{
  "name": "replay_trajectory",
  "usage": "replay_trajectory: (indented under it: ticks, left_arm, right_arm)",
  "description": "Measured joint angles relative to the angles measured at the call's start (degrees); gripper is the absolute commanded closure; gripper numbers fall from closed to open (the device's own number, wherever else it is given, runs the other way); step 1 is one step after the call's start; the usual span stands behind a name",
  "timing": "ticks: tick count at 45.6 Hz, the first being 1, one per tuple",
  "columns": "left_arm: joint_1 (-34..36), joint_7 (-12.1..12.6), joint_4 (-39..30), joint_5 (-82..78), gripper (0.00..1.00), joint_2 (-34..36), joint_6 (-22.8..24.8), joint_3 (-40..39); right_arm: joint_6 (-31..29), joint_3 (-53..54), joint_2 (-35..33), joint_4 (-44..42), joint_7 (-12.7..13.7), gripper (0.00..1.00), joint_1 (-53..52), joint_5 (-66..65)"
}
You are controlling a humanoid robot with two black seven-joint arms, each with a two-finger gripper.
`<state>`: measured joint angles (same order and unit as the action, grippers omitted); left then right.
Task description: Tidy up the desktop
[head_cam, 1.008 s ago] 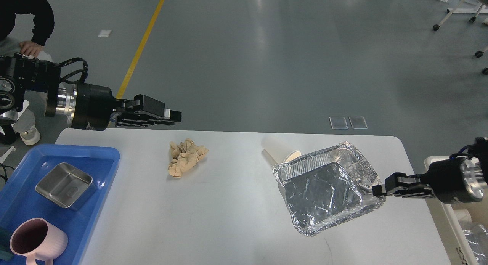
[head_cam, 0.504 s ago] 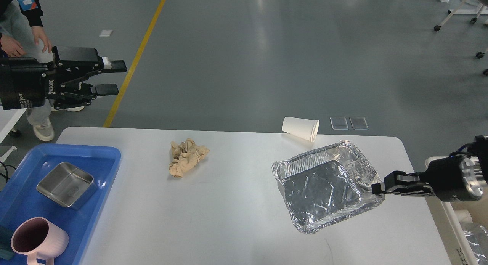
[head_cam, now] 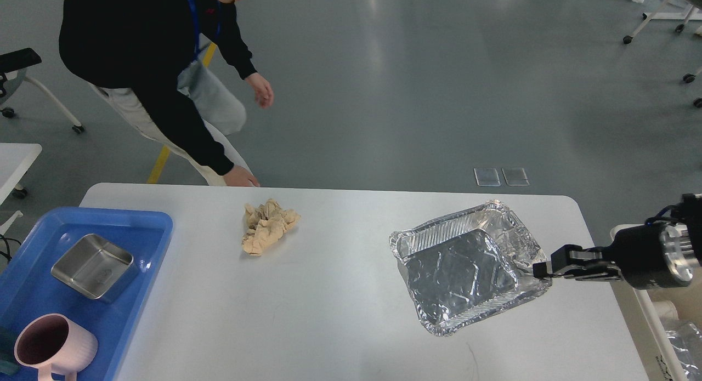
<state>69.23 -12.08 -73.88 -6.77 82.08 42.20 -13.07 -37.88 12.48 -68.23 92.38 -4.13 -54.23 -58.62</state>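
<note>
Wide matte white counter [head_cam: 329, 293] with rounded corners fills the lower view. Above it: one crinkled silver foil tray [head_cam: 463, 271]. On it: one crumpled tan paper wad [head_cam: 269, 226] well left of the tray, one blue plastic tray [head_cam: 142, 227] at the far left holding one steel dish [head_cam: 93, 266] and one pink mug [head_cam: 52, 345]. Right gripper [head_cam: 540, 270] jaws pinch the foil tray's right rim. Left gripper unseen. Risk: thin foil could tear or buckle if dragged; a person's hand [head_cam: 241, 178] is just beyond the far edge.

One view only, from the robot's head, looking forward and down over the desktop [head_cam: 329, 293]; the floor [head_cam: 417, 85] lies beyond the far edge, and the near edge is cut off, probably just below frame
</note>
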Motion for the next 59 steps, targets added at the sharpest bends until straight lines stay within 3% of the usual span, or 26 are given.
replay_trajectory:
  ticks: [17, 38, 42, 49, 59]
  left_arm:
    - [-0.1, -0.7, 2.5, 6.6, 0.03, 6.2, 0.1, 0.6]
    - [-0.5, 0.5, 7.0, 6.9, 0.03, 6.4, -2.9, 5.7]
    - [-0.7, 2.7, 7.0, 6.1, 0.04, 6.2, -3.3, 8.4]
    - [-1.7, 10.4, 6.8, -1.2, 0.04, 5.8, -3.0, 11.6]
    - [-3.2, 12.4, 6.8, -12.2, 0.04, 6.4, -3.0, 12.1]
  right_arm:
    - [-0.2, 0.0, 0.2, 0.0, 0.0, 1.0, -0.1, 0.1]
    - [-0.3, 0.0, 0.1, 0.1, 0.0, 1.0, -0.1, 0.1]
    - [-0.3, 0.0, 0.1, 0.1, 0.0, 1.0, -0.1, 0.1]
    - [-0.3, -0.2, 0.1, 0.1, 0.0, 1.0, 0.0, 0.1]
    - [-0.1, -0.2, 0.2, 0.1, 0.1, 1.0, 0.1, 0.1]
